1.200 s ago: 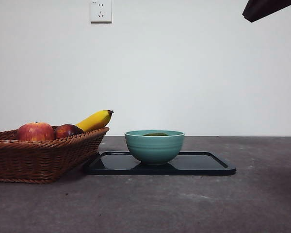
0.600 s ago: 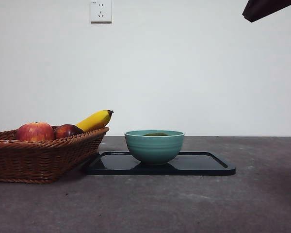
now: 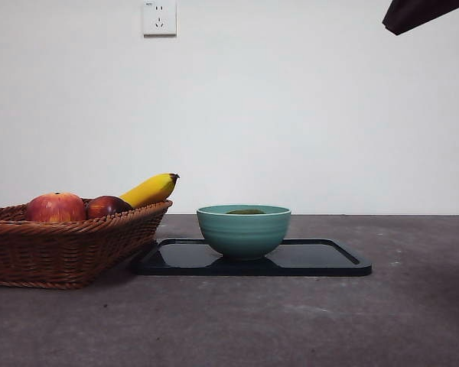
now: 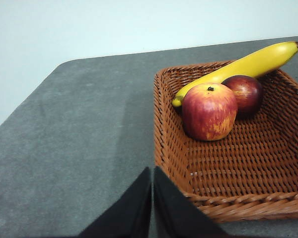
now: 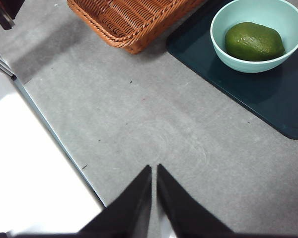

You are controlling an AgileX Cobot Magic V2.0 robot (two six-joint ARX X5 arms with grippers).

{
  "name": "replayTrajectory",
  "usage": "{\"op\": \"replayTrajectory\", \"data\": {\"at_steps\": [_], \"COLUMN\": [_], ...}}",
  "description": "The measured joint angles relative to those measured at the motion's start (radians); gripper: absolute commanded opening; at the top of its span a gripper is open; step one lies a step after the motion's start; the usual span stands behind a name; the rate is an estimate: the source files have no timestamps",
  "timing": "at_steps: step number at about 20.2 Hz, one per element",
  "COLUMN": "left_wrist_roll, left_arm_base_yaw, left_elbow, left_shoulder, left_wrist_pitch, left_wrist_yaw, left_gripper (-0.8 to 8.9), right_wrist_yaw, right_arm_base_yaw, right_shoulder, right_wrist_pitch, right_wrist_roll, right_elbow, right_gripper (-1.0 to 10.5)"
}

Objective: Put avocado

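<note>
from the front, the bowl [image 3: 243, 229] rim hides all but a sliver of the avocado [image 3: 245, 212]; the basket [image 3: 61, 245] is cut off at the picture's left edge.

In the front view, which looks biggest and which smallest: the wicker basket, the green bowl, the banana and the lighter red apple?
Largest to smallest as they appear:
1. wicker basket, though it runs off the picture's edge
2. green bowl
3. banana and lighter red apple: both partly hidden behind the basket rim, too close to rank.
</note>
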Motion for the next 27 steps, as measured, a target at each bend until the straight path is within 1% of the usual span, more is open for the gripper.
{"op": "replayTrajectory", "data": {"at_steps": [16,18,20,22,24,26,27], "left_wrist_roll": [0.000,0.000,0.000,0.000,0.000,0.000,0.000], "left_arm_base_yaw": [0.000,0.000,0.000,0.000,0.000,0.000,0.000], "left_elbow": [0.000,0.000,0.000,0.000,0.000,0.000,0.000], "left_shoulder": [0.000,0.000,0.000,0.000,0.000,0.000,0.000], "left_wrist_pitch": [0.000,0.000,0.000,0.000,0.000,0.000,0.000], "left_wrist_yaw": [0.000,0.000,0.000,0.000,0.000,0.000,0.000], "left_gripper": [0.06,0.06,0.06,0.06,0.06,0.06,0.06], "right_wrist_yaw": [0.000,0.006,0.006,0.006,0.006,0.007,0.008], "right_arm_base_yaw": [0.000,-0.030,-0.110,-0.228,-0.360,-0.491,-0.541], "right_shoulder": [0.000,-0.016,-0.066,-0.127,-0.203,-0.288,-0.324], "right_wrist_pitch": [0.000,0.001,0.031,0.118,0.222,0.316,0.366], "right_wrist_roll": [0.000,-0.011,-0.037,-0.046,-0.055,-0.066,-0.073], "right_elbow": [0.000,0.000,0.000,-0.009,-0.060,-0.149,-0.197], "right_gripper": [0.1,0.1,0.1,0.1,0.1,0.1,0.1]}}
